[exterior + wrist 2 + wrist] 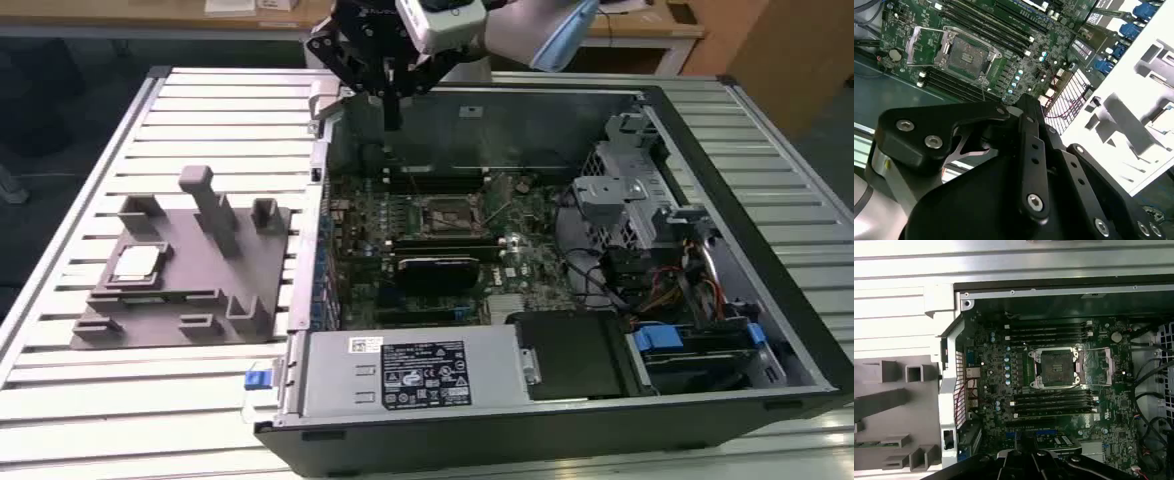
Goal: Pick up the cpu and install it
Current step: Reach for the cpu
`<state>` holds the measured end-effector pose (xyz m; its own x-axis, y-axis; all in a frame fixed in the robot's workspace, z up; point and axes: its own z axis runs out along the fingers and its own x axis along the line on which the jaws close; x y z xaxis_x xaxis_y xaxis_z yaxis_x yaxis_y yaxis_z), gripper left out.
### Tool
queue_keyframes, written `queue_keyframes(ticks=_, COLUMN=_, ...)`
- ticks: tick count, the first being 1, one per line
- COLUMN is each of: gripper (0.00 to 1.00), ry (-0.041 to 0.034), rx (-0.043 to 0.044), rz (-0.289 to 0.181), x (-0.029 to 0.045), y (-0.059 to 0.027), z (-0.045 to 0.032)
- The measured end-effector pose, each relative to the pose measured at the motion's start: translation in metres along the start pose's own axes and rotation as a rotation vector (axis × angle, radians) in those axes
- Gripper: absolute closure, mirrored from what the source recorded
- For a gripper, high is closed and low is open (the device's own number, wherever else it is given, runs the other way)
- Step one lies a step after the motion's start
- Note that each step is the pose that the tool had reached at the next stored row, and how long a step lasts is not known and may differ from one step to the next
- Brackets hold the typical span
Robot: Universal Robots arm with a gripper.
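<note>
Slatted table [80, 400] | cpu [138, 262] on grey fixture [187, 300], well apart from claw [391, 118] | claw closed, empty, over open case [534, 440]

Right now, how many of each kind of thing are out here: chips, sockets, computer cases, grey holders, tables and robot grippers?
cpu: 1
socket: 1
case: 1
fixture: 1
table: 1
gripper: 1
Total: 6
</note>
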<state>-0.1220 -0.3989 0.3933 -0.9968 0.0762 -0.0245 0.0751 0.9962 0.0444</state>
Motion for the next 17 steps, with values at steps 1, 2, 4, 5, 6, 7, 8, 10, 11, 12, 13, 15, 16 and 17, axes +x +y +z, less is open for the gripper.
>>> queue_keyframes(ticks=1, gripper=0.89, ry=0.0, rx=0.0, rz=0.0, x=0.0, y=0.0, z=0.0)
queue_keyframes(ticks=2, gripper=0.89, ry=0.0, rx=0.0, rz=0.0, x=0.0, y=0.0, z=0.0)
queue_keyframes(ticks=4, gripper=0.89, ry=0.0, rx=0.0, rz=0.0, x=0.0, y=0.0, z=0.0)
queue_keyframes(ticks=5, gripper=0.89, ry=0.0, rx=0.0001, rz=0.0, x=0.0, y=0.0, z=0.0)
queue_keyframes(ticks=6, gripper=0.89, ry=0.0, rx=0.0, rz=0.0, x=0.0, y=0.0, z=0.0)
queue_keyframes(ticks=7, gripper=0.89, ry=0.0, rx=0.0001, rz=0.0, x=0.0, y=0.0, z=0.0)
queue_keyframes(ticks=8, gripper=0.89, ry=0.0, rx=0.0001, rz=0.0, x=0.0, y=0.0, z=0.0)
queue_keyframes(ticks=10, gripper=0.89, ry=0.0001, rx=0.0001, rz=0.0, x=0.0001, y=0.0, z=0.0)
queue_keyframes(ticks=11, gripper=0.89, ry=0.0001, rx=0.0002, rz=0.0, x=0.0004, y=0.0, z=-0.0001)
queue_keyframes(ticks=12, gripper=0.89, ry=0.0, rx=0.0001, rz=0.0, x=0.0011, y=-0.0001, z=-0.0001)
queue_keyframes(ticks=13, gripper=0.89, ry=0.0, rx=0.0001, rz=0.0, x=0.0016, y=-0.0001, z=-0.0001)
queue_keyframes(ticks=15, gripper=0.89, ry=0.0, rx=0.0001, rz=0.0, x=0.0033, y=-0.0003, z=-0.0001)
queue_keyframes(ticks=16, gripper=0.89, ry=0.0001, rx=0.0001, rz=0.0, x=0.0045, y=-0.0004, z=-0.0002)
queue_keyframes(ticks=17, gripper=0.89, ry=0.0, rx=0.0, rz=0.0, x=0.0058, y=-0.0004, z=-0.0002)
